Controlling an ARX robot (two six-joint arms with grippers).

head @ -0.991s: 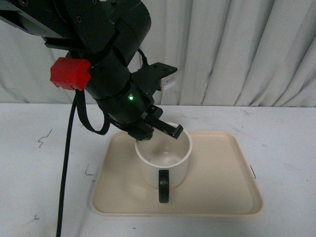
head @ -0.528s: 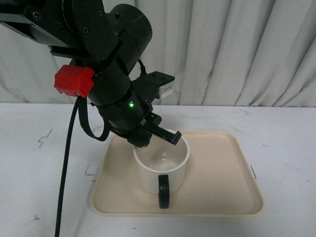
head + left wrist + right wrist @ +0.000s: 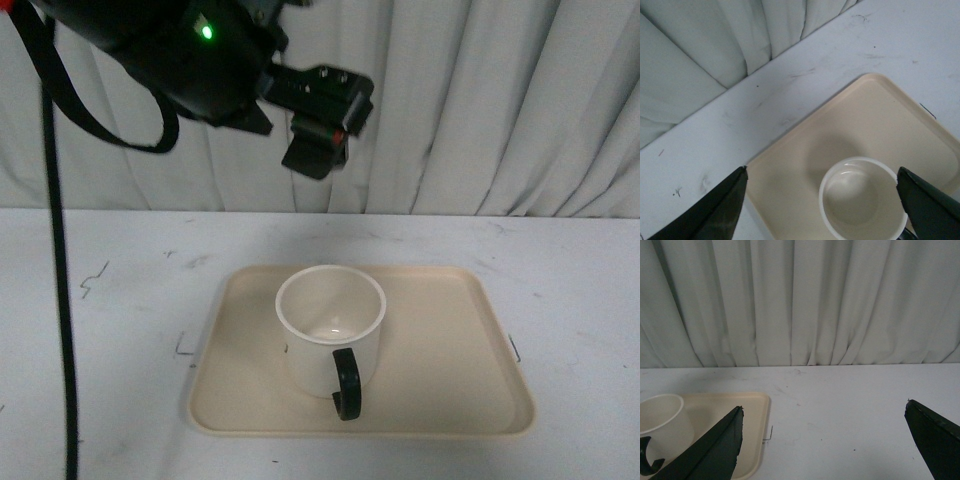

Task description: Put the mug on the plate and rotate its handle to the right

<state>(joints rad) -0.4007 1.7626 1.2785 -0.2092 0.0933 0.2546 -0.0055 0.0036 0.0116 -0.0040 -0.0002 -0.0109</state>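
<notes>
The cream-white mug [image 3: 330,330] stands upright on the beige plate [image 3: 450,340], left of the plate's middle. Its black handle [image 3: 346,383] points toward the camera, turned slightly to the right. My left gripper [image 3: 314,158] hangs open high above the mug, in front of the curtain, holding nothing. The left wrist view looks down at a slant on the mug [image 3: 862,200] and plate [image 3: 890,125] between the open left gripper [image 3: 820,169]. My right gripper [image 3: 824,405] is open and empty over bare table, right of the plate [image 3: 747,425]; the mug [image 3: 662,422] and handle [image 3: 647,460] show at that view's edge.
A white table [image 3: 570,290] carries the plate, with small dark scuff marks [image 3: 92,278] on its left part. A pleated pale curtain [image 3: 500,100] closes the back. A black cable [image 3: 62,300] hangs down at the left from the left arm.
My left gripper rose from the mug's rim to high above it. The mug stays on the plate, its handle swung slightly rightward.
</notes>
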